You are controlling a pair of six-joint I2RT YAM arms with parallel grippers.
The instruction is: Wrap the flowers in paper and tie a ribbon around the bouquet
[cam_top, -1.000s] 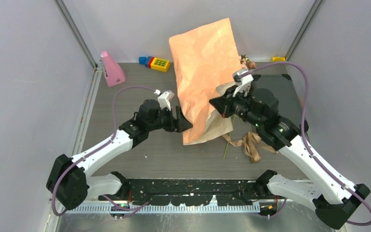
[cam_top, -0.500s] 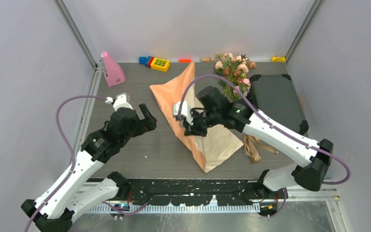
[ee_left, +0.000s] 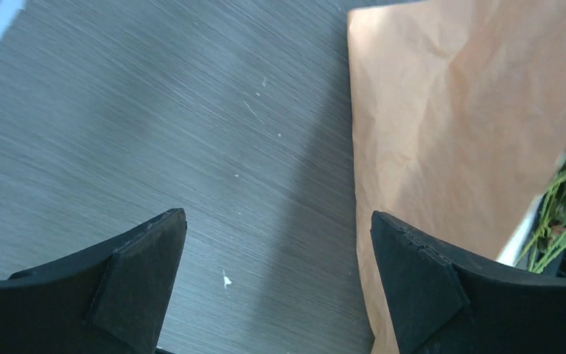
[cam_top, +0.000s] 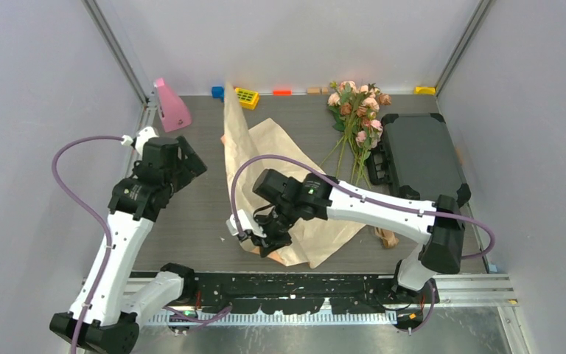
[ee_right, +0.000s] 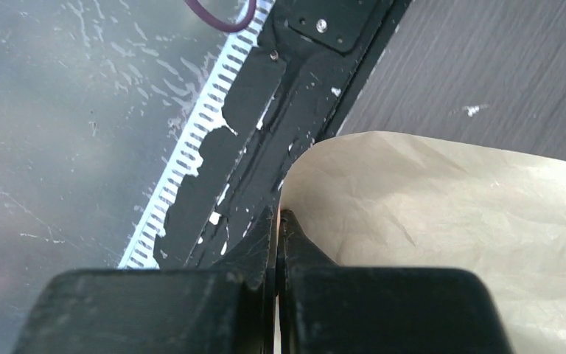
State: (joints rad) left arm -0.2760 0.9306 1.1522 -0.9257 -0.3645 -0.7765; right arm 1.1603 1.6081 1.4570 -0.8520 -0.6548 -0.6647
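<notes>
Near the front edge of the table (cam_top: 191,221), we have the right gripper (cam_top: 261,242) pinched together on a corner of the paper (cam_top: 298,158). The left gripper (cam_top: 186,156) hangs wide apart and empty at the left. The flowers (cam_top: 357,103) lie far right, off the sheet. A hard tug could tear that thin corner or pull it loose.

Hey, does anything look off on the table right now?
Yes: the paper is not flat; its left part stands up on edge while the right gripper pinches its near edge. The flowers lie off it, to the right.
</notes>
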